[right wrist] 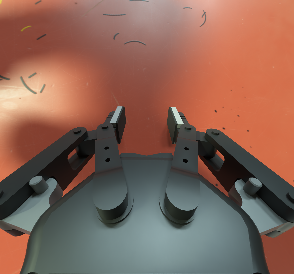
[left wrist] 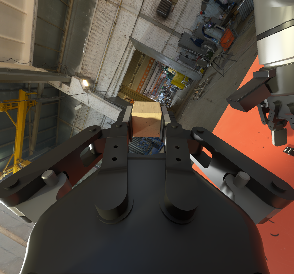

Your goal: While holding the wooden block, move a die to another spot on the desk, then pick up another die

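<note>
Sitting between the left gripper (left wrist: 146,120) pads, wooden block (left wrist: 146,119) held.

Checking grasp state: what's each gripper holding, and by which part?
Left gripper clamps the wooden block by two opposite side faces, between its pads. Right gripper is open and holds nothing.

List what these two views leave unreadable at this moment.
- Die: left wrist view, cut by the right edge; only a dark, dotted part shows.
- Other dice: in neither view.
- Right gripper: open and empty over the bare desk in its own view; its aim at a die cannot be told.
- Block: far face hidden; the left gripper covers its sides.
</note>
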You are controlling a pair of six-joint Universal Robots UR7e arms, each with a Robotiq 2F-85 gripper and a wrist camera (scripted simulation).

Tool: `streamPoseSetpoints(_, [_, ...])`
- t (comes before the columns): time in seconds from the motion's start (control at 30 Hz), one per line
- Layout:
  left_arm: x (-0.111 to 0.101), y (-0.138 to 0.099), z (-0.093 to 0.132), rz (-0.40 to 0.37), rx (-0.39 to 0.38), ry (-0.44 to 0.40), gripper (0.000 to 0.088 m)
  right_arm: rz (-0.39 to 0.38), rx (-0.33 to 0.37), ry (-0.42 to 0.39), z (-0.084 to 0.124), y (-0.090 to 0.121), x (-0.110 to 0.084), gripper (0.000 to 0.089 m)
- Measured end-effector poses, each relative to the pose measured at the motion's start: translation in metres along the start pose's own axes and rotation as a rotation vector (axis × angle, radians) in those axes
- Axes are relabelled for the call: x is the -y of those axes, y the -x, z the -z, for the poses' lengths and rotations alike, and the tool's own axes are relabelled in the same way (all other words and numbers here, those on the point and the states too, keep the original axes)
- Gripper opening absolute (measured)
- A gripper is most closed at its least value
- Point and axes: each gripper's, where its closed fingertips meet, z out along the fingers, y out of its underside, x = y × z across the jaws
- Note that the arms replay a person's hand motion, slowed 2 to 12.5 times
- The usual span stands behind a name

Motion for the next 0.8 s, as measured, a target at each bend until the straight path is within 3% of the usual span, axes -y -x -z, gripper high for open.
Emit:
streamPoseSetpoints(0.33, [-0.003, 0.0, 0.0, -0.003, -0.001, 0.011, 0.0277, -0.047, 0.105, -0.014, 0.001, 0.026, 0.001, 0.0489])
streamPoseSetpoints(0.8, [-0.006, 0.0, 0.0, -0.012, 0.001, 0.027, 0.0277, -0.099, 0.203, 0.036, -0.001, 0.048, -0.009, 0.0497])
